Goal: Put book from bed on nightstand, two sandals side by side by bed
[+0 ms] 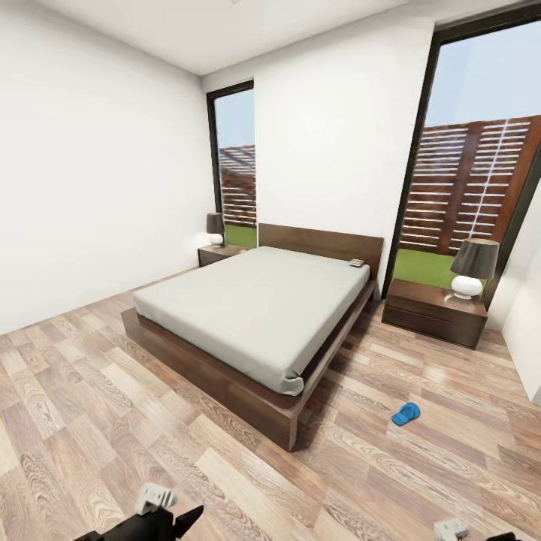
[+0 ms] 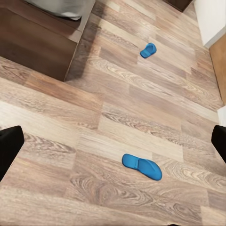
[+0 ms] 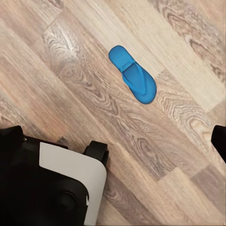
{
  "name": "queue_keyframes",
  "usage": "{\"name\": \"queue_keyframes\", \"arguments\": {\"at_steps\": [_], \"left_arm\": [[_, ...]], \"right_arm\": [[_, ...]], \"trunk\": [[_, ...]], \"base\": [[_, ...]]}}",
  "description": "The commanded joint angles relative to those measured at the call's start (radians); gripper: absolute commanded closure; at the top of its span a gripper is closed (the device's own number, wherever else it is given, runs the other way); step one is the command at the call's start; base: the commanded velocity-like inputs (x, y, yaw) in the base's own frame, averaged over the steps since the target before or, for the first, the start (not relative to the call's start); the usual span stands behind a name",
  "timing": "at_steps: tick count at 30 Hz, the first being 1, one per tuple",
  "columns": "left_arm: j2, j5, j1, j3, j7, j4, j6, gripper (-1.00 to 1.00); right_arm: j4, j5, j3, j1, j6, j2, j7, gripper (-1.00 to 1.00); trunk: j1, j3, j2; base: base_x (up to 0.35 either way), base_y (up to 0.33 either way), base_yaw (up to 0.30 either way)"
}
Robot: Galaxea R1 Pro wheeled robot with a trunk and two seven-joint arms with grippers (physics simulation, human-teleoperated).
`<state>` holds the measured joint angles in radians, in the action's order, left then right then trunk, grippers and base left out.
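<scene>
The bed with its off-white mattress stands in the middle of the bedroom. The book lies on the mattress by the headboard, at the corner nearest the right nightstand. A second nightstand stands at the bed's far left. One blue sandal lies on the floor to the right of the bed's foot. The left wrist view shows that sandal farther off and another sandal close below. The right wrist view looks down on a sandal. My left gripper and right gripper are open and hold nothing.
Each nightstand carries a lamp, the other lamp being on the left one. Tall black-framed windows flank the wall behind the headboard. A white wall closes the right side. My own base stands near the close sandal. Wood-plank floor surrounds the bed.
</scene>
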<state>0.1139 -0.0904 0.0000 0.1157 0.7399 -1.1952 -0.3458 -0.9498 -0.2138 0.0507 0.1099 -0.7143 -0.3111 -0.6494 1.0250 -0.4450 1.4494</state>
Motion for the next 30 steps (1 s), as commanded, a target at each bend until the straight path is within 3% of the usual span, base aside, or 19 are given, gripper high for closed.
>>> {"name": "queue_keyframes", "arguments": {"at_steps": [1, 12, 26, 30], "left_arm": [[-0.001, -0.009, 0.0, 0.01, 0.001, 0.01, -0.004, -1.0], [-0.003, -0.008, 0.0, 0.026, -0.005, 0.032, 0.052, -1.0], [-0.003, -0.003, 0.0, 0.028, -0.006, 0.032, 0.057, -1.0], [-0.003, -0.004, 0.0, 0.027, -0.005, 0.032, 0.056, -1.0]], "right_arm": [[-0.01, -0.02, 0.002, 0.0, -0.003, 0.001, -0.008, -1.0], [-0.029, -0.038, 0.001, 0.001, -0.007, 0.001, -0.012, -1.0], [-0.03, -0.036, 0.004, 0.001, -0.014, 0.001, -0.01, -1.0], [-0.03, -0.037, 0.003, 0.001, -0.014, 0.001, -0.009, -1.0]], "trunk": [[0.0, -0.001, 0.001], [0.0, -0.001, 0.001], [0.0, -0.001, 0.001], [0.015, -0.013, 0.029]], "base": [[0.0, 0.0, 0.0], [0.0, 0.0, 0.0], [0.0, 0.0, 0.0], [0.0, 0.0, 0.0]]}}
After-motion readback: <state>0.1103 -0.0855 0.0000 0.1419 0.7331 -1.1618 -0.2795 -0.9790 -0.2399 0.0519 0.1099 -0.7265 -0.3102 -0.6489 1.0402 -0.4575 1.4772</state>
